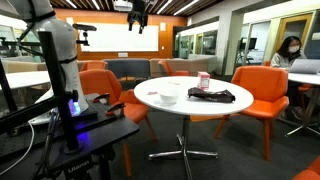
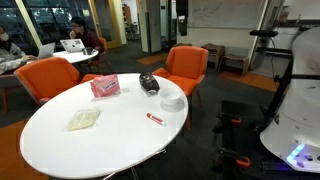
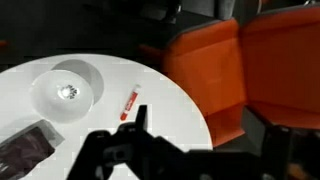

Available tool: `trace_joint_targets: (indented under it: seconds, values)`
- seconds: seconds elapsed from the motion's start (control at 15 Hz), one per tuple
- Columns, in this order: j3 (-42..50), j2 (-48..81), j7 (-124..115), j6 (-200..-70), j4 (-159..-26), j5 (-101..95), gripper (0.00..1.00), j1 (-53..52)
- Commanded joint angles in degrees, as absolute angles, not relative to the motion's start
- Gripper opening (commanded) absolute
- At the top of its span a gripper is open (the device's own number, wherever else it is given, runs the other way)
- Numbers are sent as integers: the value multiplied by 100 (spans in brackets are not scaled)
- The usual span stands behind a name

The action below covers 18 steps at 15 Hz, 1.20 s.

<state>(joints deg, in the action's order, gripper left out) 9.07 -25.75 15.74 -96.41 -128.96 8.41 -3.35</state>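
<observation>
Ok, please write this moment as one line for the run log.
gripper: open, holding nothing, high above table | in wrist view below it: red marker, white bowl | contact: none

**Cut Off, Blurred, Unreadable**

In the wrist view the gripper (image 3: 128,138) is a dark, blurred shape that runs off the bottom edge, and the black pouch (image 3: 25,155) is cut by the lower left corner. In an exterior view the round white table (image 2: 60,160) is cropped at the bottom edge. Print on the pink box (image 2: 105,87) and the red marker (image 2: 155,119) is too small to read.
</observation>
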Motion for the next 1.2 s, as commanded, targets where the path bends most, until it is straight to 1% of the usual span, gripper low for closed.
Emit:
trace_joint_targets:
  seconds: [0.0, 0.27, 0.4, 0.6, 0.87, 1.13]
  values:
    - [790, -2559, 1621, -9615, -12878, 888, 100, -190]
    - [790, -2560, 1621, -9615, -12878, 888, 100, -190]
    - [762, -2534, 1439, -10063, -13047, 1013, 100, -135]
    - [698, -2333, 1242, -11210, -13503, 981, 100, -45]
    - [751, -1508, 1038, -12371, -14017, 1175, 100, 12]
    - [736, -218, 818, -13627, -14040, 1653, 100, 91]
